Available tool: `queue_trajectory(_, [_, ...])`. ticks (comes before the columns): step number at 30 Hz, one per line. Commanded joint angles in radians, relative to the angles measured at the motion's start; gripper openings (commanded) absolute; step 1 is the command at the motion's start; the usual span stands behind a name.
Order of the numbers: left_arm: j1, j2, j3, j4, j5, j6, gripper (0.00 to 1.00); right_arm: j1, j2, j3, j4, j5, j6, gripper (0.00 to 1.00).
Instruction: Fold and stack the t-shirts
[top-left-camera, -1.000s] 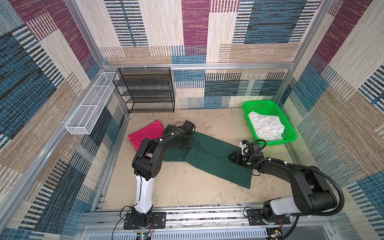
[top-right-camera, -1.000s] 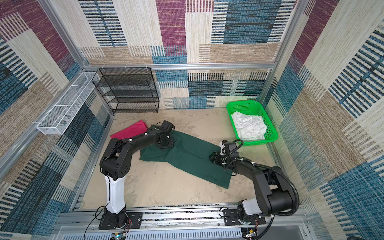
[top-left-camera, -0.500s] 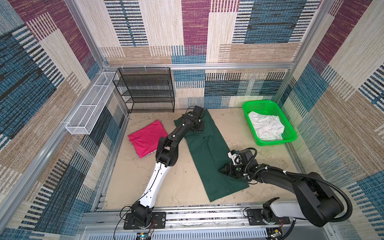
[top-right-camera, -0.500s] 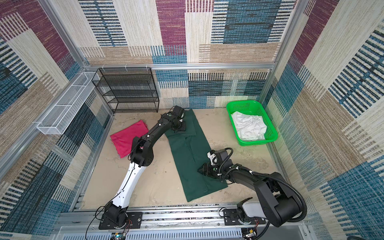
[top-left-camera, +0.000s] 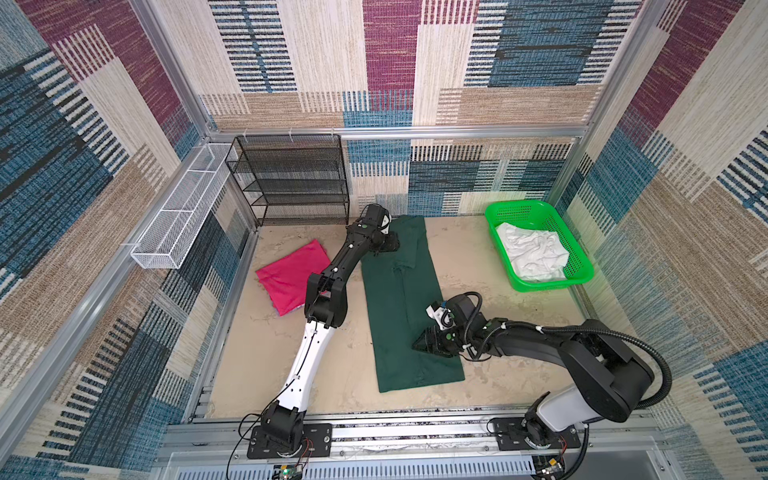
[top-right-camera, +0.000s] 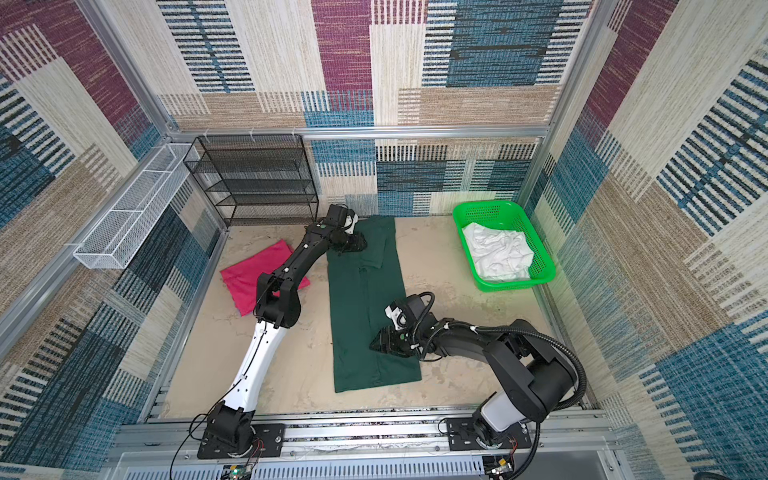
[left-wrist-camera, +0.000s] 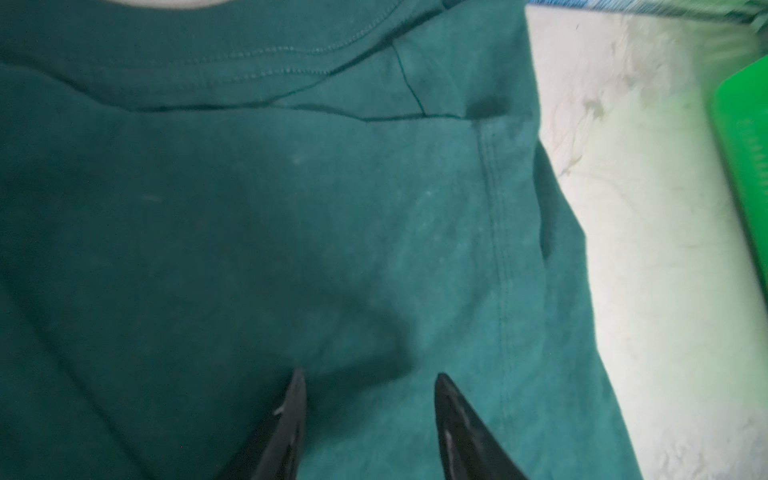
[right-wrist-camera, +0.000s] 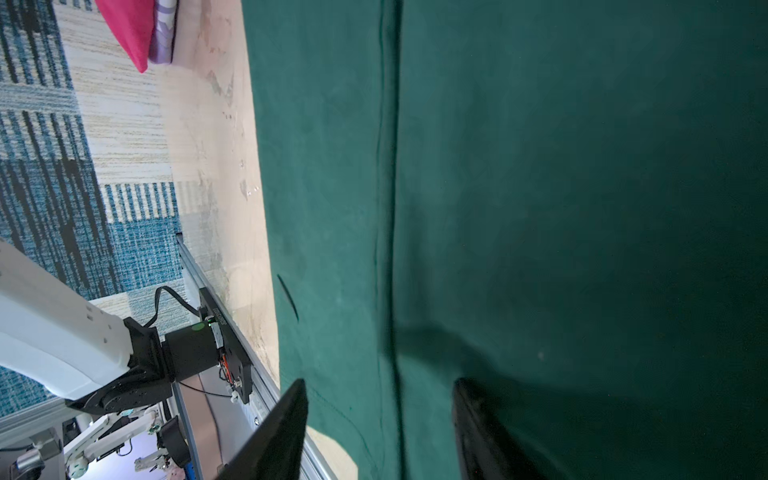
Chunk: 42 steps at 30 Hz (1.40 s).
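Note:
The dark green t-shirt (top-left-camera: 399, 299) (top-right-camera: 361, 307) lies folded into a long strip that runs from the back wall toward the front rail. My left gripper (top-left-camera: 392, 245) (left-wrist-camera: 369, 376) hovers open over its collar end, with nothing between the fingers. Over the strip's right side near the front, my right gripper (top-left-camera: 417, 345) (right-wrist-camera: 379, 382) stands open, a fold edge of the cloth below the gap. The magenta-pink t-shirt (top-left-camera: 286, 274) (top-right-camera: 249, 274) (right-wrist-camera: 129, 29) lies folded at the left, partly hidden by the left arm.
A green lattice basket (top-left-camera: 582, 270) holding crumpled white cloth (top-left-camera: 532, 253) sits at the back right. A black mesh rack (top-left-camera: 291, 183) stands at the back left, and a white wire tray (top-left-camera: 178, 220) hangs on the left wall. A lilac cloth (right-wrist-camera: 164, 33) peeks from under the pink shirt.
The green shirt has swung from lying across the table to lying lengthwise. The left arm has stretched to the back and its jaws have widened. The right gripper has moved toward the front.

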Motion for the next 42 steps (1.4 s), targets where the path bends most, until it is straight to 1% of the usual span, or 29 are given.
queue_trajectory(1, [0.008,-0.021,-0.038,-0.051,0.016,0.032,0.53,0.001,-0.046,0.067,-0.111,0.09,-0.01,0.58])
queue_trajectory(4, [0.009,-0.106,-0.078,-0.033,0.006,0.056,0.54,0.0,-0.108,0.115,-0.179,0.16,-0.016,0.6])
queue_trajectory(5, [0.008,-0.151,-0.111,-0.024,0.01,0.056,0.54,-0.001,-0.129,0.129,-0.206,0.185,-0.023,0.62])
queue_trajectory(7, [0.007,-0.251,-0.206,0.005,0.026,0.048,0.54,-0.003,-0.155,0.147,-0.26,0.229,-0.035,0.63])
queue_trajectory(10, [0.0,-0.422,-0.394,0.028,0.042,0.015,0.55,-0.011,-0.186,0.147,-0.311,0.269,-0.049,0.64])
queue_trajectory(12, [-0.01,-0.545,-0.555,0.046,0.045,-0.009,0.54,-0.022,-0.213,0.125,-0.329,0.296,-0.048,0.64])
queue_trajectory(16, [-0.051,-0.769,-0.885,0.067,-0.004,-0.037,0.54,-0.042,-0.258,0.087,-0.367,0.339,-0.051,0.64])
queue_trajectory(19, [-0.092,-0.918,-1.129,0.082,-0.029,-0.078,0.52,-0.043,-0.284,0.069,-0.442,0.395,-0.052,0.63])
queue_trajectory(23, [-0.163,-1.106,-1.445,0.115,-0.033,-0.152,0.46,-0.043,-0.364,0.003,-0.495,0.429,-0.041,0.53])
queue_trajectory(25, [-0.209,-1.189,-1.567,0.11,-0.038,-0.187,0.44,-0.043,-0.4,-0.038,-0.51,0.417,-0.035,0.5])
queue_trajectory(29, [-0.339,-1.386,-1.787,0.087,-0.093,-0.306,0.43,-0.037,-0.476,-0.136,-0.511,0.342,-0.017,0.44])
queue_trajectory(32, [-0.428,-1.501,-1.894,0.1,-0.093,-0.398,0.43,-0.025,-0.515,-0.197,-0.486,0.282,-0.006,0.4])
queue_trajectory(35, [-0.494,-1.565,-1.94,0.153,-0.08,-0.46,0.42,-0.013,-0.526,-0.221,-0.453,0.257,0.0,0.37])
queue_trajectory(37, [-0.514,-1.562,-1.948,0.191,-0.074,-0.477,0.42,-0.009,-0.516,-0.219,-0.436,0.253,-0.005,0.36])
queue_trajectory(40, [-0.528,-1.492,-1.915,0.184,-0.079,-0.461,0.41,-0.003,-0.469,-0.206,-0.426,0.244,-0.023,0.34])
queue_trajectory(42, [-0.549,-1.45,-1.886,0.175,-0.096,-0.452,0.41,0.002,-0.447,-0.194,-0.439,0.251,-0.034,0.31])
